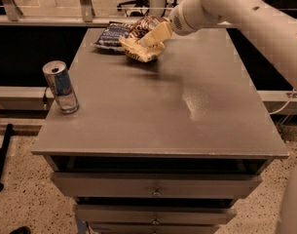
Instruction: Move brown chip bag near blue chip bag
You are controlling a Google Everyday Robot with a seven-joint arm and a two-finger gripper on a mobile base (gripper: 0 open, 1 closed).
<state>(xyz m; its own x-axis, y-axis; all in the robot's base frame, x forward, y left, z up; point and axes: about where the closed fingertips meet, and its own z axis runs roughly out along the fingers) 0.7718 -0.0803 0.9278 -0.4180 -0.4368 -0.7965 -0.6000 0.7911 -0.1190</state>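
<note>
The brown chip bag (139, 45), dark brown with pale cream ends, lies crumpled on the far left part of the grey table (153, 111). It touches the right side of the smaller dark blue chip bag (110, 34), which lies flat by the table's back edge. My gripper (156, 33) is at the brown bag's upper right side, right against it, at the end of the white arm (235, 6) that reaches in from the right. The bag's far side is hidden behind the gripper.
A blue-and-silver drink can (61, 86) stands upright near the table's left edge. Drawers (155, 191) sit under the tabletop at the front. A railing and glass panels run behind the table. The floor is speckled.
</note>
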